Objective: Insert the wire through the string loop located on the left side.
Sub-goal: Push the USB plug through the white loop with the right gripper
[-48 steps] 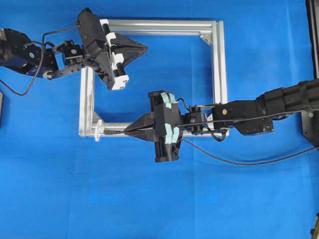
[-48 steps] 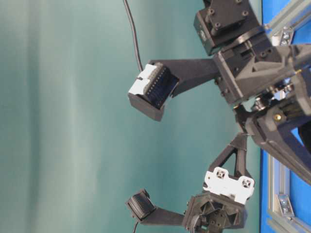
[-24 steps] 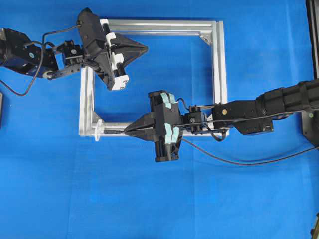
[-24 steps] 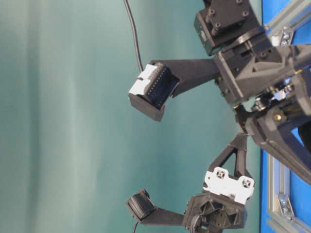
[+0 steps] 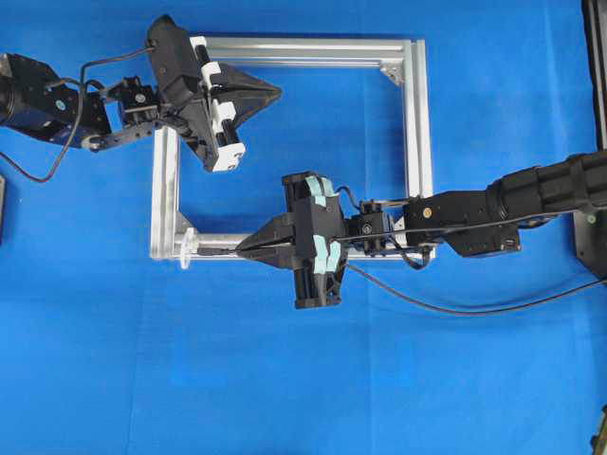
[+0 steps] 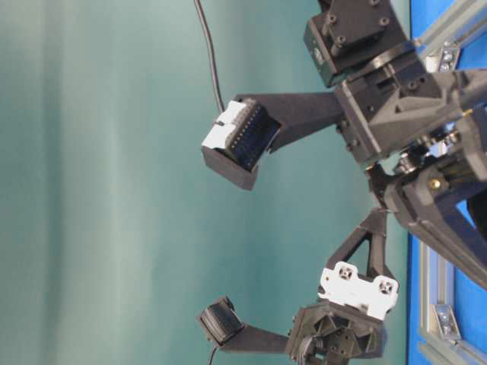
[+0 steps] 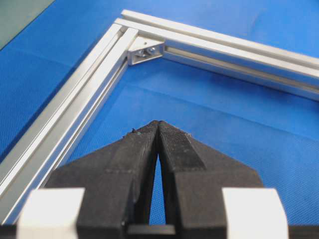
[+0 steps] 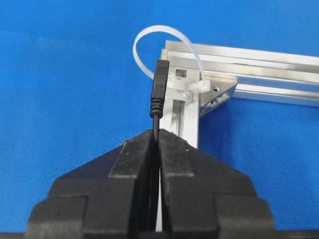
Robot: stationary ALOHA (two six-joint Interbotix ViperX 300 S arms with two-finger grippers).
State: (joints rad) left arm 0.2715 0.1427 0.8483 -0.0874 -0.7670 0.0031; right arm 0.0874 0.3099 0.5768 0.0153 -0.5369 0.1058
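Wire (image 8: 159,94) pinched by right fingers (image 8: 137,159), plug tip at string loop (image 8: 149,37) edge; left fingers (image 7: 139,144) pressed together, empty.

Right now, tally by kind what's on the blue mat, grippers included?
Square silver aluminium frame: 1
Whitish string loop: 1
Black wire with slim plug tip: 1
Black robot grippers: 2, left gripper and right gripper, both shut
Total: 5
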